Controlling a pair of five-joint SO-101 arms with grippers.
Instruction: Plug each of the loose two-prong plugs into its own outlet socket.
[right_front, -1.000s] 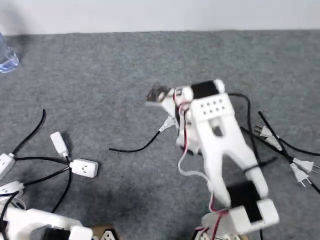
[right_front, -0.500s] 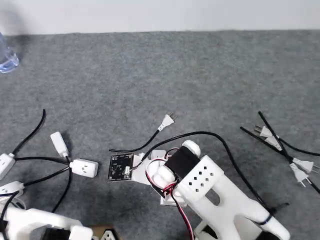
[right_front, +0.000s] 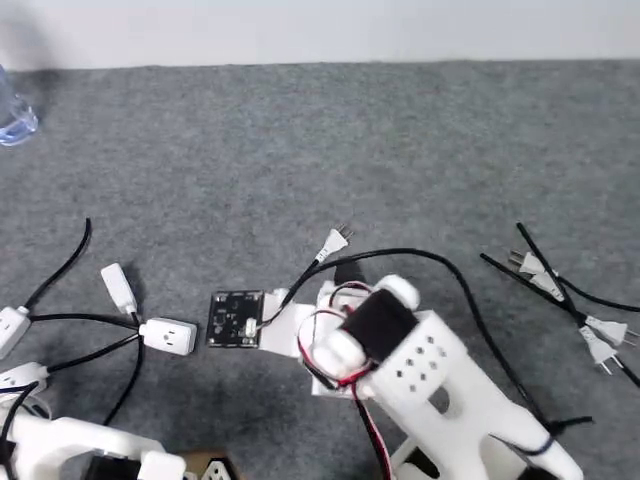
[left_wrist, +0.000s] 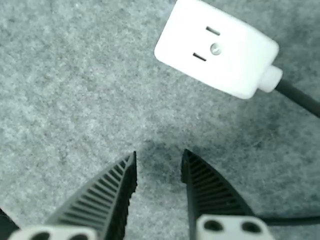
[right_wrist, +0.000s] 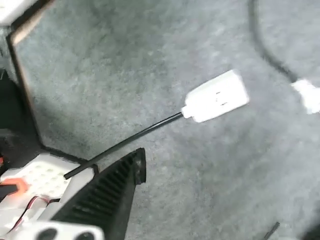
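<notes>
Hovering near a white rectangular outlet socket (left_wrist: 216, 49), the left end effector (left_wrist: 159, 162) hangs empty, jaws apart, over the grey felt surface (right_front: 300, 130). A white two-prong plug (right_front: 335, 240) lies loose on the far side of the right arm (right_front: 420, 370); grasping it looks next. The right end effector (right_front: 262, 322) is apart.

Centre plug (right_front: 338, 240): white, two-prong, loose, lying flat on a black cord.
Right-side plugs (right_front: 603, 328): three, white, unplugged, clustered among crossing black cords.
Sockets (right_front: 168, 336): five white blocks, four at the left and one by the right gripper, on black cords.
Close-seen socket (left_wrist: 216, 49): slotted face up, empty.
</notes>
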